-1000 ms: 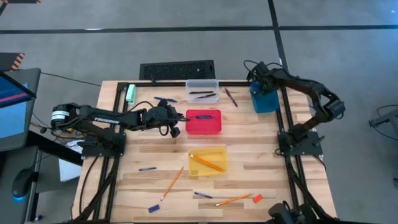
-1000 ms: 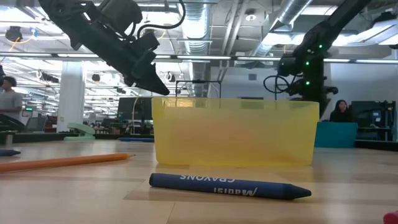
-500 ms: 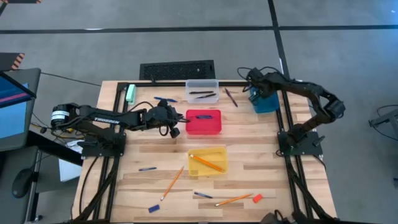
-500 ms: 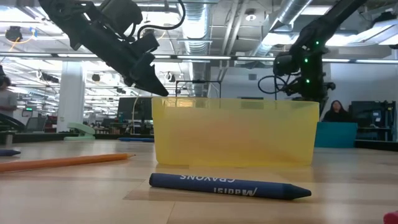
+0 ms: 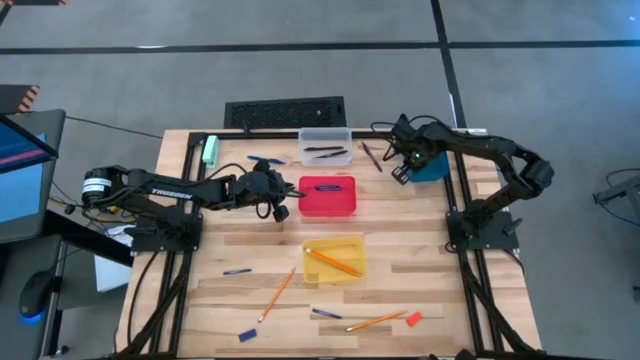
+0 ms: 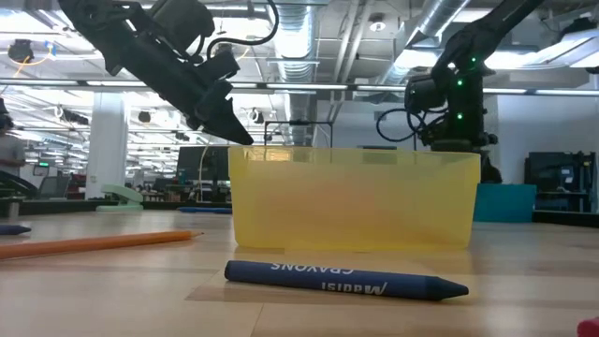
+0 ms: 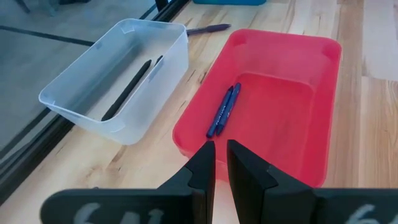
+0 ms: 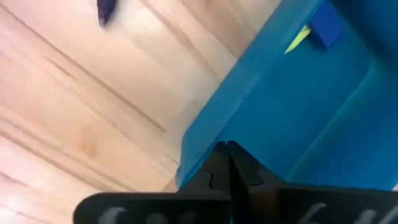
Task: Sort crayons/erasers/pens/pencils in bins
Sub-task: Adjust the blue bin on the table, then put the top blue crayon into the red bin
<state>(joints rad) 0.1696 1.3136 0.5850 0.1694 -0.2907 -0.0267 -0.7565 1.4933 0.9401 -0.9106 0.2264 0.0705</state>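
Seen from above, the right gripper (image 5: 400,170) hangs at the near-left edge of the blue bin (image 5: 436,166), fingers pinched together and holding nothing. The loose pen (image 5: 371,156) lies just beside it, toward the clear bin (image 5: 325,135), its long axis slanting across the boards. That arm is clearly nearer; the left gripper (image 5: 281,207) sits by the red bin (image 5: 327,207), well apart.

From table height, the right gripper (image 6: 440,117) hovers behind the yellow bin (image 6: 354,198); the pen is hidden.

At the left wrist, fingers (image 7: 204,163) stand almost closed, empty, over the red bin (image 7: 323,112).

At the right wrist, only the pen's tip (image 8: 106,10) shows, beyond the bin's edge (image 8: 249,81).
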